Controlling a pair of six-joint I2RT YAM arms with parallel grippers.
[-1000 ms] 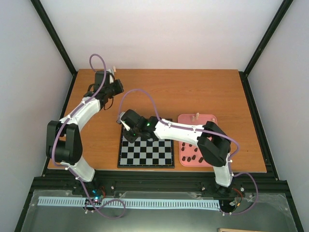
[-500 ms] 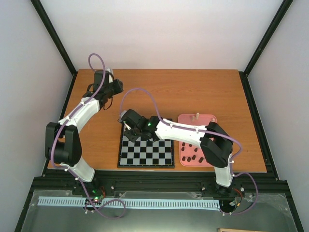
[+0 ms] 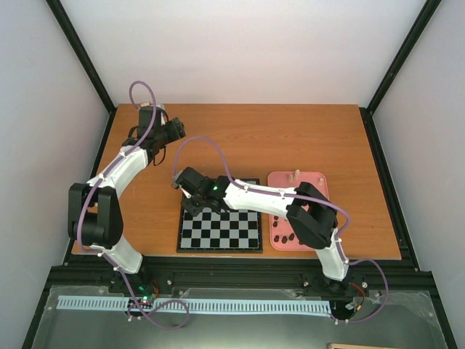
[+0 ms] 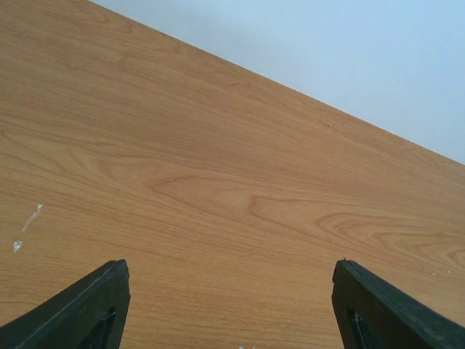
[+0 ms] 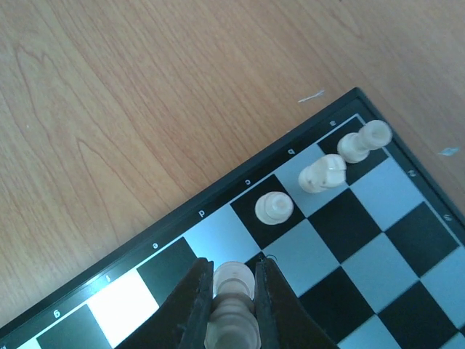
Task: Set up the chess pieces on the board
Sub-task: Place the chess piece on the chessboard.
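The only writing I can read is on the board (image 5: 378, 196), seen from my right wrist. Small pale letters run along its black border (image 5: 225, 195), one under each column. From the far corner I read a, b, c, d and e. The next mark is a thin stroke, perhaps an f, but I cannot be sure. The last one, near the picture's edge, looks like a g. Two marks on the adjoining side are too small to read.
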